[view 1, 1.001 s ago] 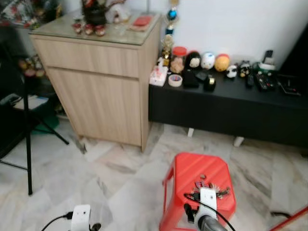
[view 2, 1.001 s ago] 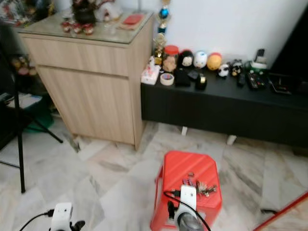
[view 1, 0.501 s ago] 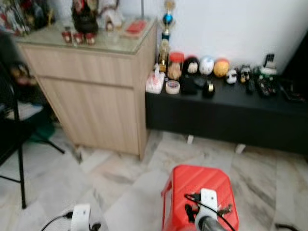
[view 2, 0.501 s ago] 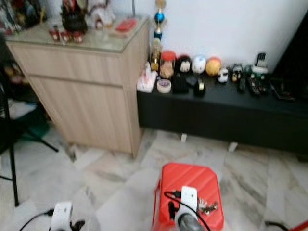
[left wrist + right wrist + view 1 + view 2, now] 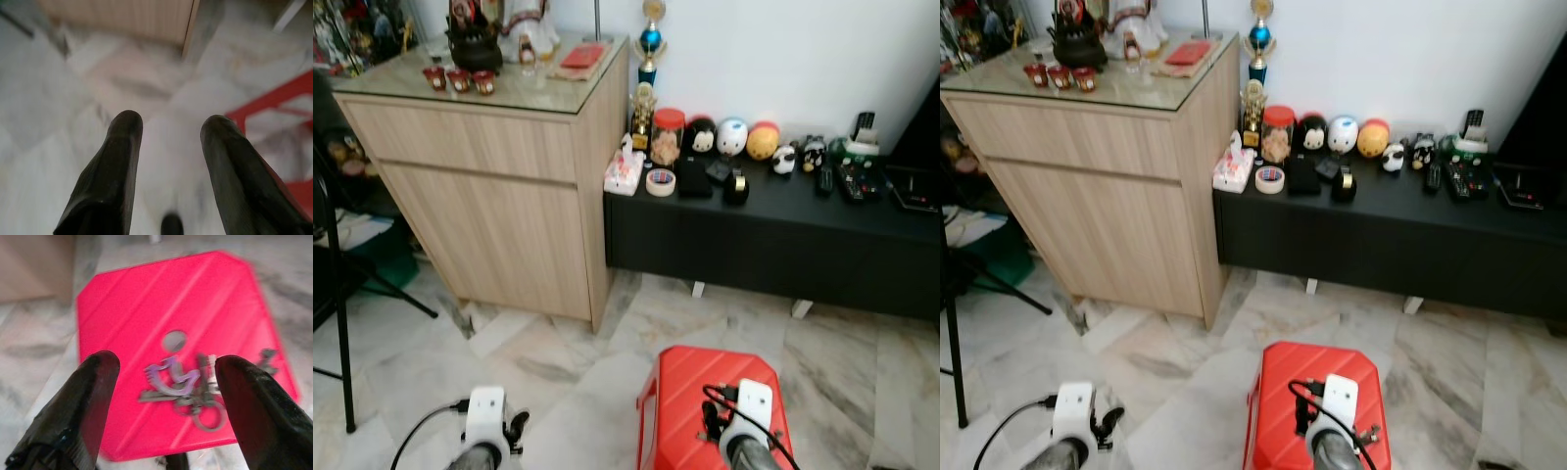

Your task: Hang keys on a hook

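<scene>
A bunch of keys (image 5: 186, 387) with a purple tag lies flat on top of a red plastic stool (image 5: 685, 387), just beside the small hole in its seat. My right gripper (image 5: 167, 363) hovers open above the stool, one finger on each side of the keys and clear of them. In the right eye view a bit of the keys (image 5: 1368, 435) peeks out beside my right wrist (image 5: 1337, 406). My left gripper (image 5: 172, 122) is open and holds nothing, low over the marble floor to the left of the stool.
A light wooden cabinet (image 5: 499, 186) with ornaments on its glass top stands ahead on the left. A low black bench (image 5: 773, 230) along the white wall carries figurines, a trophy and remotes. A black chair leg (image 5: 340, 372) is at the far left.
The whole picture has shifted as the camera moved, and the stool now sits lower in view. My right wrist covers more of the keys. My left wrist has come up into view.
</scene>
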`<state>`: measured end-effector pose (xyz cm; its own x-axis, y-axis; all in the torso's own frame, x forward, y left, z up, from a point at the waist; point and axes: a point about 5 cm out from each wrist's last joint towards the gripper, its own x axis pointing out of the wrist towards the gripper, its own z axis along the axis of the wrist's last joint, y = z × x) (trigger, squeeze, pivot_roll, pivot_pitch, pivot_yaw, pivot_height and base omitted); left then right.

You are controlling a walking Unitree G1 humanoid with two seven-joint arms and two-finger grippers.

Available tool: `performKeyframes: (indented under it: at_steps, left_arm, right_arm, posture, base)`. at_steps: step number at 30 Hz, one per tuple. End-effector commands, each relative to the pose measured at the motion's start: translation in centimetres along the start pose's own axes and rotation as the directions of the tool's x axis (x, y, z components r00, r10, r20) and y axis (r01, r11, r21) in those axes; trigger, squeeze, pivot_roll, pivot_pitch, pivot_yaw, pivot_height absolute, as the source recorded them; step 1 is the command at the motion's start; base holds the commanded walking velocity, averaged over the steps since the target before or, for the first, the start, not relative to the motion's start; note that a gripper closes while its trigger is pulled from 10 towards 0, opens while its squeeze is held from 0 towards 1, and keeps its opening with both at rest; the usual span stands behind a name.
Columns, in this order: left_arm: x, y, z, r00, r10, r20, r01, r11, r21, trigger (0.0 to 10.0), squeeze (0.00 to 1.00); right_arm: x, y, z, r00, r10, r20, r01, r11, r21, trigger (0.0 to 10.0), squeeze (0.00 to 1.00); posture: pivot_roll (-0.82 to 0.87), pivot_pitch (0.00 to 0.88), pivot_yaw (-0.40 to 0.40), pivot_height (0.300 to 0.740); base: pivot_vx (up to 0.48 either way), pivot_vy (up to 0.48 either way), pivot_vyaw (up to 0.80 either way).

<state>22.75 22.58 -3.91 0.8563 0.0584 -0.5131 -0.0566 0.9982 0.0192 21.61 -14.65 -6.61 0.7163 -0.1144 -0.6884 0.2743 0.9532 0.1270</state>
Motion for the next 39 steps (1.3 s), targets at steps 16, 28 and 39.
performKeyframes:
  at_steps: [16, 28, 39]
  left_arm:
    - [-2.5, -2.0, 5.8, 0.889, -0.075, 0.451, 0.074, 0.997, 0.021, 10.0, 0.0]
    - [-4.1, -3.0, 6.7, 0.877, -0.076, 0.474, 0.094, 0.996, -0.014, 10.0, 0.0]
    - [-4.1, -3.0, 7.5, 0.879, -0.091, 0.467, 0.114, 0.993, -0.02, 10.0, 0.0]
  right_arm:
    - [-2.5, -2.3, 4.4, 0.852, 0.07, 0.519, -0.002, 0.991, -0.131, 10.0, 0.0]
    - [-3.6, -2.2, 5.5, 0.815, 0.095, 0.571, -0.017, 0.99, -0.142, 10.0, 0.0]
    - [-3.5, -2.6, 6.6, 0.82, 0.02, 0.572, 0.029, 0.997, -0.077, 10.0, 0.0]
  posture:
    - [0.05, 0.005, -0.051, 0.733]
    - [0.05, 0.014, -0.072, 0.733]
    - [0.04, 0.017, -0.056, 0.733]
  base:
    - [0.0, 0.0, 0.0]
    - [0.0, 0.0, 0.0]
    - [0.0, 0.0, 0.0]
